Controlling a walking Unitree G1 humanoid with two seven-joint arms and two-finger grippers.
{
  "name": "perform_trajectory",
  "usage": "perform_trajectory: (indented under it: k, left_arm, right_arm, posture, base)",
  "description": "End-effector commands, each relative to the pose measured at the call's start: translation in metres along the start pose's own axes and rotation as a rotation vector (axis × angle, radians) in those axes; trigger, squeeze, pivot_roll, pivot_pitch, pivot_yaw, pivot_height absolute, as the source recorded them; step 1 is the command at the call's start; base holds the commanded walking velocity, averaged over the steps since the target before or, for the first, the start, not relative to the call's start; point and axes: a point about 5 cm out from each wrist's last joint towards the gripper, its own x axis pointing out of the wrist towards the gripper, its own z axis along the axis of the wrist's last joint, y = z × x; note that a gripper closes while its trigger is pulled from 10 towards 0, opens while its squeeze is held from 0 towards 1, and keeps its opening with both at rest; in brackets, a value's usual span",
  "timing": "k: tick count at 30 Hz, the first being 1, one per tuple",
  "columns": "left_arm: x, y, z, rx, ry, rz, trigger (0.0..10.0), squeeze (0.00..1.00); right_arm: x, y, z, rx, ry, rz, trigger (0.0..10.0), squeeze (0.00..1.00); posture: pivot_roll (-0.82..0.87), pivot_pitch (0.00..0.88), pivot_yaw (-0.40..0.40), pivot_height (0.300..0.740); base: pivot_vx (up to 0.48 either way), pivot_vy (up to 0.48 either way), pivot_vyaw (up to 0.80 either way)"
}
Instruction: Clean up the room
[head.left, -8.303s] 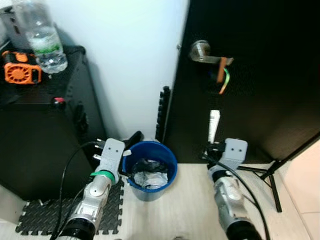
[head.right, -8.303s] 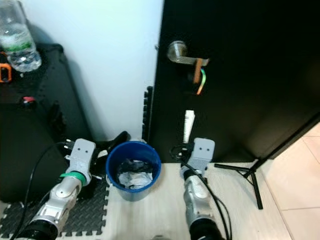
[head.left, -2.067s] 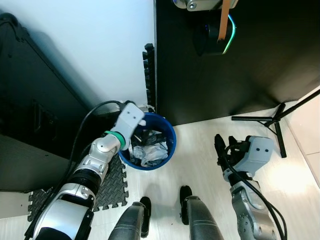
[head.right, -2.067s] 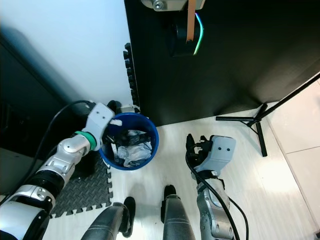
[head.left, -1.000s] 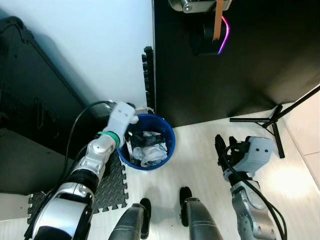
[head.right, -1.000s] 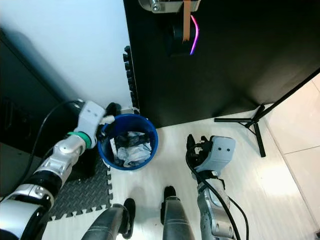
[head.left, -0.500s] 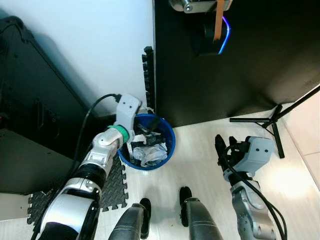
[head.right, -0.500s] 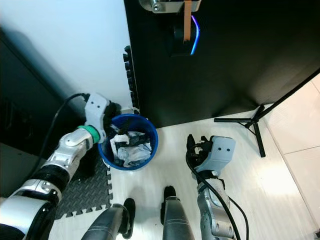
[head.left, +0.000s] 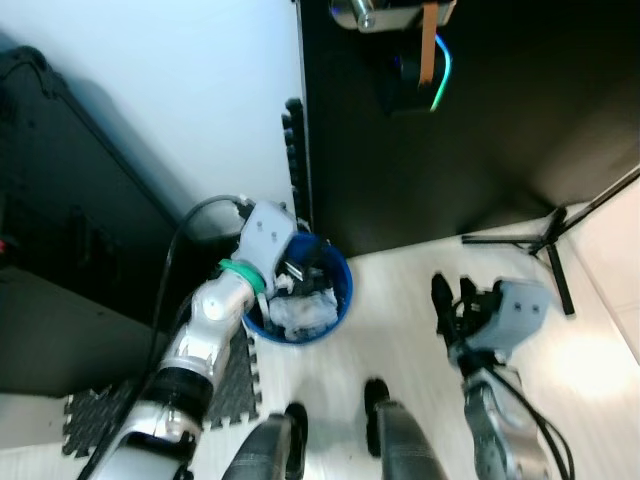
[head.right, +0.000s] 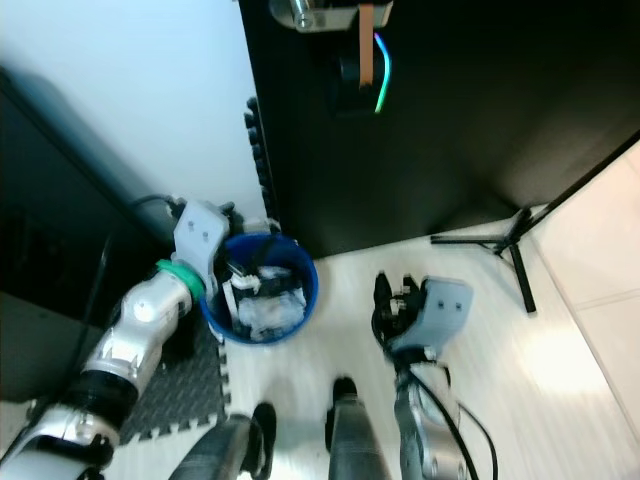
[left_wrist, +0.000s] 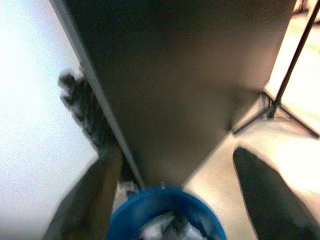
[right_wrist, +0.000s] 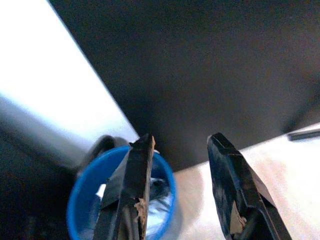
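Left eye view: a blue bin (head.left: 338, 300) stands on the pale floor (head.left: 590, 370) at the foot of a black door (head.left: 500, 120), just right of a white wall (head.left: 170, 90). It holds crumpled white and dark rubbish (head.left: 298, 312). The left gripper (head.left: 290, 275) hangs over the bin's left rim, its fingers above the bin, nearly level; I cannot tell how wide they stand. To the left is a black cabinet (head.left: 60, 250), with a foam mat (head.left: 100, 415) on the floor near it. A door handle (head.left: 375, 15) carries an orange strap (head.left: 427, 45).

Right eye view: the right gripper (head.right: 392, 300) hovers above bare floor, well right of the bin, fingers pointing up and apart. A black tripod leg (head.right: 500, 245) lies on the floor to the far right.

Left wrist view: blurred; the bin's blue rim sits against the door, and two dark fingers (left_wrist: 265, 195) flank it, spread wide with nothing between them.

Right wrist view: two black fingers (right_wrist: 227, 185) stand apart and empty, with the bin beyond them on the left.
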Motion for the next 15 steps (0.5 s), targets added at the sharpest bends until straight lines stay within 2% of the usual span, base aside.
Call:
perform_trajectory:
  k: [1,2,4,5,7,8,10,11,12,14,15]
  left_arm:
    - [-0.017,-0.003,-0.015,-0.067,0.068,0.013,10.0,0.0]
    - [-0.024,-0.004,-0.022,-0.087,0.094,0.028,10.0,0.0]
    - [-0.024,-0.004,-0.022,-0.087,0.094,0.028,10.0,0.0]
    - [-0.033,0.0,-0.035,-0.131,0.137,0.099,10.0,0.0]
    - [-0.033,0.0,-0.035,-0.131,0.137,0.099,10.0,0.0]
    - [-0.041,0.006,-0.05,-0.149,0.179,0.184,10.0,0.0]
    - [-0.041,0.006,-0.05,-0.149,0.179,0.184,10.0,0.0]
    - [-0.051,0.015,-0.063,-0.16,0.215,0.278,10.0,0.0]
    - [-0.058,0.022,-0.07,-0.141,0.235,0.348,10.0,0.0]
    - [-0.058,0.022,-0.07,-0.141,0.235,0.348,10.0,0.0]
    - [-0.068,0.033,-0.072,-0.077,0.247,0.443,10.0,0.0]
  right_arm:
    - [-0.006,0.007,-0.01,0.023,0.029,0.024,10.0,0.0]
    - [-0.006,0.011,-0.014,0.036,0.039,0.041,10.0,0.0]
    - [-0.006,0.011,-0.014,0.036,0.039,0.041,10.0,0.0]
    - [-0.005,0.019,-0.02,0.05,0.061,0.078,10.0,0.0]
    - [-0.005,0.019,-0.02,0.05,0.061,0.078,10.0,0.0]
    - [0.0,0.027,-0.026,0.061,0.087,0.135,10.0,0.0]
    - [0.0,0.027,-0.026,0.061,0.087,0.135,10.0,0.0]
    - [0.006,0.032,-0.03,0.064,0.111,0.187,10.0,0.0]
    - [0.012,0.035,-0.033,0.061,0.128,0.228,10.0,0.0]
    - [0.012,0.035,-0.033,0.061,0.128,0.228,10.0,0.0]
    - [0.02,0.033,-0.034,0.058,0.155,0.275,10.0,0.0]
  posture:
    - [-0.06,0.178,0.108,0.72]
    - [-0.06,0.178,0.108,0.72]
    - [-0.06,0.178,0.108,0.72]
    - [-0.04,0.146,0.092,0.72]
    - [-0.04,0.146,0.092,0.72]
    - [-0.01,0.106,0.053,0.72]
    - [-0.01,0.106,0.053,0.72]
    - [0.01,0.092,0.033,0.72]
    - [0.01,0.083,0.02,0.72]
    - [0.01,0.083,0.02,0.72]
    - [0.04,0.066,-0.018,0.72]
  base:
    - [0.0,0.0,0.0]
    - [0.0,0.0,0.0]
    - [0.0,0.0,0.0]
    - [0.0,0.0,0.0]
    - [0.0,0.0,0.0]
    - [0.0,0.0,0.0]
    - [0.0,0.0,0.0]
    - [0.0,0.0,0.0]
    - [0.0,0.0,0.0]
    - [0.0,0.0,0.0]
    - [0.0,0.0,0.0]
